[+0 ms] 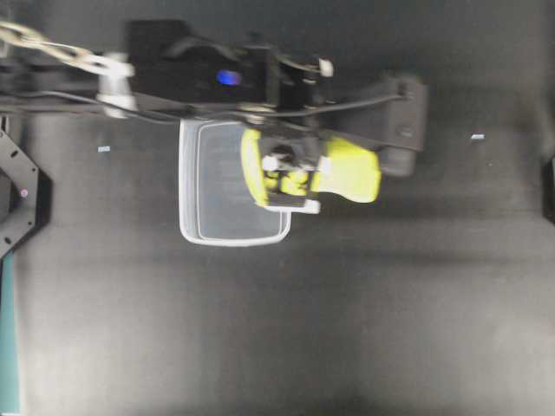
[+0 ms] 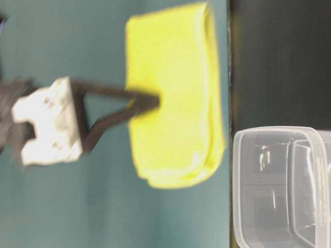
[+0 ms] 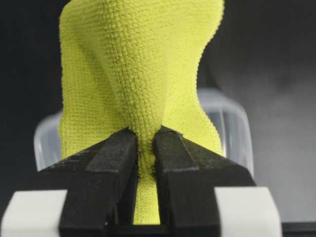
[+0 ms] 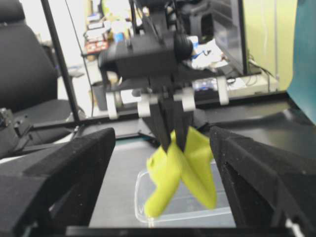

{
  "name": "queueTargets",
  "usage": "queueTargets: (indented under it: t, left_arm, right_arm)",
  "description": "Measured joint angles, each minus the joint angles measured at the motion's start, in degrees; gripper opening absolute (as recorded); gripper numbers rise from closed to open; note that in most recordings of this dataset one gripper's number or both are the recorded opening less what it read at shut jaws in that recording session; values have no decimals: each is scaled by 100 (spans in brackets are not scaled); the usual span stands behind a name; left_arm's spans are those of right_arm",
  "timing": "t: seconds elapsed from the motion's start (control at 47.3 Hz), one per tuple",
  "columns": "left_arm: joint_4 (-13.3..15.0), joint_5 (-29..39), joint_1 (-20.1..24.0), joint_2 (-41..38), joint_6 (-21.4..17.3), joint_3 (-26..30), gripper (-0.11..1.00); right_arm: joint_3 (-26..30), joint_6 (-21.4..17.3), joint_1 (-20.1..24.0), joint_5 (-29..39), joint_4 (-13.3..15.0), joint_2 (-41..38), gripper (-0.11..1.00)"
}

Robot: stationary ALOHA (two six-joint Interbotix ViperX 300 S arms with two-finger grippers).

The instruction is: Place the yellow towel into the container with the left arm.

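Observation:
My left gripper point(image 1: 290, 169) is shut on the yellow towel point(image 1: 351, 169) and holds it in the air over the right-hand rim of the clear container point(image 1: 217, 191). In the left wrist view the jaws point(image 3: 145, 136) pinch a fold of the towel point(image 3: 138, 64), with the container point(image 3: 227, 118) behind and below. The table-level view shows the towel point(image 2: 176, 98) hanging from a black finger point(image 2: 119, 106), beside the container point(image 2: 279, 186). In the right wrist view the towel point(image 4: 180, 170) droops over the container point(image 4: 187, 207). My right gripper point(image 4: 162, 148) is open and empty, its fingers point(image 4: 59, 168) wide apart, some way off.
The container stands on a dark mat point(image 1: 347, 329). A teal strip point(image 1: 9, 347) and a black frame point(image 1: 17, 186) lie at the overhead view's left edge. Beyond the table are a chair point(image 4: 24, 64) and monitors point(image 4: 227, 29).

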State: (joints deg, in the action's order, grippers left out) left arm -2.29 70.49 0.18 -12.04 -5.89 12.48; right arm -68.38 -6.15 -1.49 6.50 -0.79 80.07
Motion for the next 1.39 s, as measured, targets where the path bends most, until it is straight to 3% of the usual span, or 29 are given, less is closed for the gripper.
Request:
queueTargets:
  t: [0.275, 0.422, 1.246, 1.31, 1.394]
  left_arm:
    - [0, 0, 18, 1116, 9, -1635, 7]
    - [9, -360, 88, 1441, 0, -2285, 7]
    - [0, -1151, 176, 1345, -62, -2769, 8]
    - [0, -1222, 176, 1327, -9, -2821, 20]
    - [0, -1459, 176, 1318, 9, -2909, 45]
  right_arm:
    - [-53, 0, 0, -149, 0, -18, 75]
    - [-44, 0, 9, -229, 0, -18, 75]
    - [-114, 9, 0, -325, 0, -62, 75]
    - [-123, 18, 0, -334, 0, -70, 75]
    - [-132, 26, 0, -325, 0, -79, 75]
